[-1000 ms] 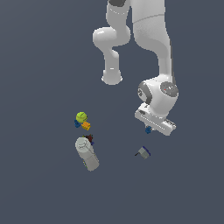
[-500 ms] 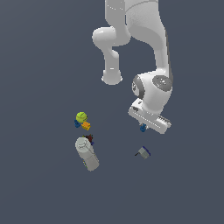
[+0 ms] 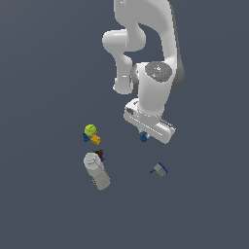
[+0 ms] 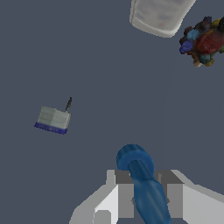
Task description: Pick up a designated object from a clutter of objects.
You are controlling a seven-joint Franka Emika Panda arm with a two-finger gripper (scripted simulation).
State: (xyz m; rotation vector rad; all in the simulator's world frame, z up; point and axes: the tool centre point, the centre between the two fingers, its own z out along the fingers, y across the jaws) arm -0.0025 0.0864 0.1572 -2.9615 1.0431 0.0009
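— Slippage was the risk: the pincer [image 4: 142, 199] was clamped on the blue knobby piece [image 4: 141, 183], held up off the counter [image 3: 44, 58], whose edges were out of view.

— What would have caused it?

— Most of the piece stuck out past the fingers [image 4: 124, 199], so a jolt could have tipped it loose toward the grey-and-blue piece [image 4: 53, 120] lying below.
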